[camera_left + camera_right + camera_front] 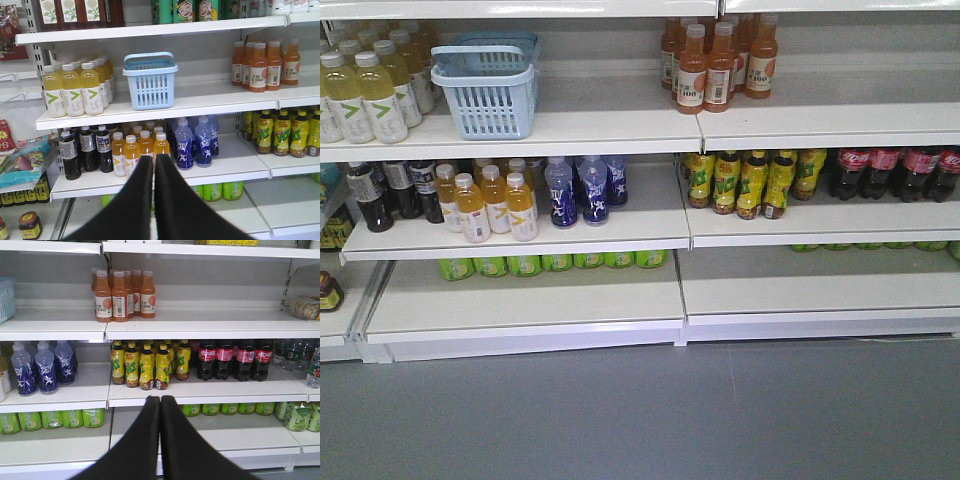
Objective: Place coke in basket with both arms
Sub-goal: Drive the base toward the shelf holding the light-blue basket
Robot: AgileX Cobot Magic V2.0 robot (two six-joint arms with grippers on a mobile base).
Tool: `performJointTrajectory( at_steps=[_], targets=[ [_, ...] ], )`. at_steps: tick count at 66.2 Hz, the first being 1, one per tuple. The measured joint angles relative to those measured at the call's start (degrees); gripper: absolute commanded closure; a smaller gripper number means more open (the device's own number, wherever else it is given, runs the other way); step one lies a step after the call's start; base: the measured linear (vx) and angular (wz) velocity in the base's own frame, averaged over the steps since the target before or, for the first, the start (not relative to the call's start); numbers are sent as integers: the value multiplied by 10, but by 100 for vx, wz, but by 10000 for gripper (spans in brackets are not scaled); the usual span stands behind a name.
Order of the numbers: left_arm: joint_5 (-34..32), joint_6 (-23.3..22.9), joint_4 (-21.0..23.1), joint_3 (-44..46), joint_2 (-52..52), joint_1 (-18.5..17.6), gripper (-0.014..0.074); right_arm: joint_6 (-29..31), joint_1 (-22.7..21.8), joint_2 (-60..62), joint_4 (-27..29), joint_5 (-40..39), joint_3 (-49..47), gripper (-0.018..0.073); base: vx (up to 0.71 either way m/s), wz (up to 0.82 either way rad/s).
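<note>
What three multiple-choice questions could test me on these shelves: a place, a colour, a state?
1. Where does the basket stand? A on the floor; B on a shelf beside pale yellow bottles; C on the bottom shelf.
2. What colour are the coke labels? A green; B red; C blue.
3. How is the left gripper? A wide open; B shut on a bottle; C shut, empty.
Answers: B, it stands next to those bottles; B, red bands on dark bottles; C, its jaws meet with nothing between.
</note>
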State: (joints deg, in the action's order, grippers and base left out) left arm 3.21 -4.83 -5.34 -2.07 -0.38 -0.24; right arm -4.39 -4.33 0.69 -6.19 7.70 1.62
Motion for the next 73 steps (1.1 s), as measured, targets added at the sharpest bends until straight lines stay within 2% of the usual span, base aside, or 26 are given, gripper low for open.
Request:
performJointTrajectory(
  at_steps=[73],
  targets=[
    [0,0,0,0,0,0,603,0,0,0,0,0,0,568,10,1]
  ],
)
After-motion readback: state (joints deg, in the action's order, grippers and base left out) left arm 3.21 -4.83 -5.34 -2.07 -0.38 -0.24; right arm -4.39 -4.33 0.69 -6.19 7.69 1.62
